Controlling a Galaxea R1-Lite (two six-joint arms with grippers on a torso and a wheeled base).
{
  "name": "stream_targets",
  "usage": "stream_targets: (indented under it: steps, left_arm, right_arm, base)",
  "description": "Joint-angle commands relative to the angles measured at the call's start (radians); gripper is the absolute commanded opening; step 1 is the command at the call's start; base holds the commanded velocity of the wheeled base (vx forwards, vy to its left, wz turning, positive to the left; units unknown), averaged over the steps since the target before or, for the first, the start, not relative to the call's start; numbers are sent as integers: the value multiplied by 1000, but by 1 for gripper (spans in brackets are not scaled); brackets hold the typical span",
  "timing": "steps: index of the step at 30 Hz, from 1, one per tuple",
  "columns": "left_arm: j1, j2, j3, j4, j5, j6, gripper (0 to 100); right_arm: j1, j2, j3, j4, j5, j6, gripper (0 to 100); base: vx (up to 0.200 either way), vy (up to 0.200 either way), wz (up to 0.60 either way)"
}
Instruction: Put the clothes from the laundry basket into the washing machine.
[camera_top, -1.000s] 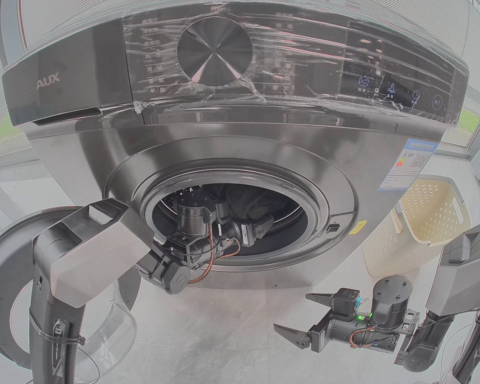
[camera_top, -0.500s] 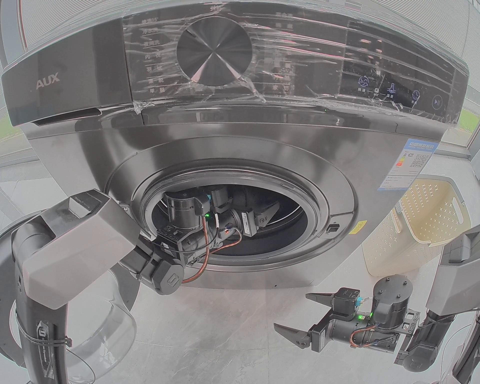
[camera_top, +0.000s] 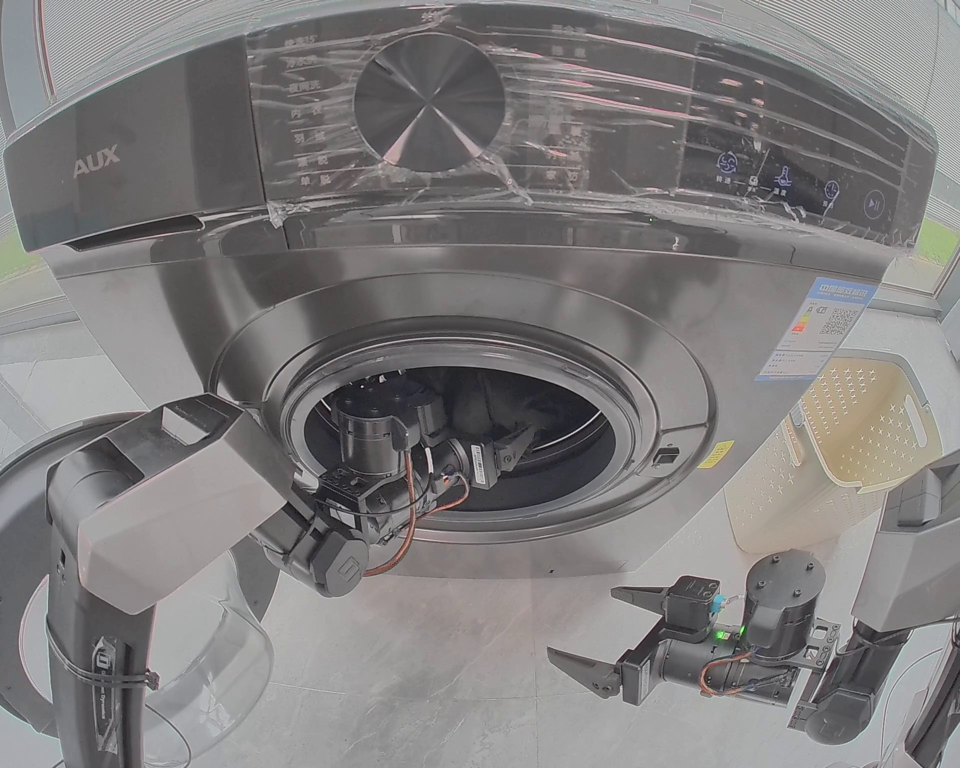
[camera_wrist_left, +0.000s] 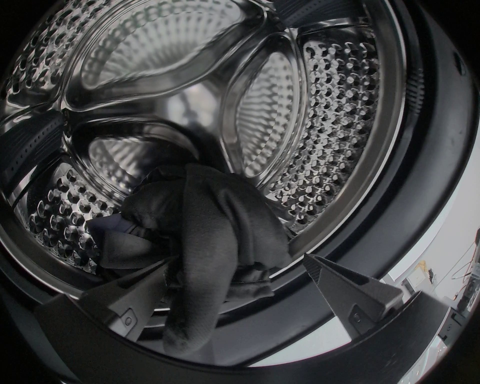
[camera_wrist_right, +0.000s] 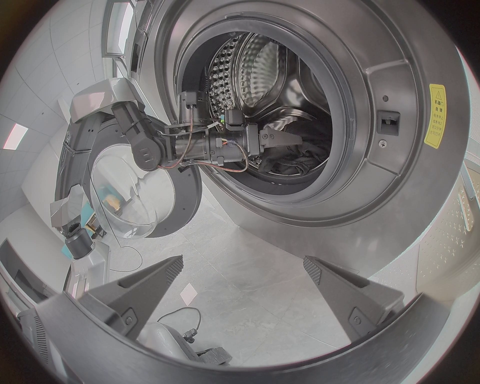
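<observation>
The washing machine (camera_top: 760, 330) stands in front of me with its round drum open. My left gripper (camera_top: 520, 438) is inside the drum mouth, open, fingers spread wide. In the left wrist view black clothes (camera_wrist_left: 200, 220) lie heaped at the drum's bottom, and one fold hangs over the door seal between the fingers of the left gripper (camera_wrist_left: 240, 280). The dark clothes (camera_wrist_right: 300, 160) also show just beyond the left gripper (camera_wrist_right: 287, 137) in the right wrist view. My right gripper (camera_top: 590, 625) hangs open over the floor, low and to the right of the drum, holding nothing.
The machine's glass door (camera_top: 215, 650) is swung open to the left, behind my left arm. A cream perforated laundry basket (camera_top: 870, 430) stands on the floor right of the machine, its visible inside bare. Grey floor tiles (camera_top: 440, 660) lie below the drum.
The dark cloth beside my left gripper a second ago has sunk lower into the drum. The left arm rose, then came down and back a little. The right arm has not moved.
</observation>
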Motion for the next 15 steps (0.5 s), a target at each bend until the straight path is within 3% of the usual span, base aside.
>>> stream_targets:
  steps: [1, 4, 11, 12, 15]
  left_arm:
    - [27, 51, -56, 37, 19, -1, 100]
    - [38, 80, -111, 65, 45, -1, 100]
    - [33, 164, -216, 72, 42, 1, 100]
    - [34, 175, -231, 80, 42, 1, 0]
    - [38, 198, -278, 91, 51, -1, 0]
  right_arm:
    - [1, 2, -1, 0, 1, 0, 100]
    - [2, 2, -1, 0, 1, 0, 100]
    - [1, 2, -1, 0, 1, 0, 100]
    - [1, 2, -1, 0, 1, 0, 100]
    - [1, 2, -1, 0, 1, 0, 100]
  base:
    - [0, 0, 0]
    - [0, 0, 0]
    - [0, 0, 0]
    - [0, 0, 0]
    - [0, 0, 0]
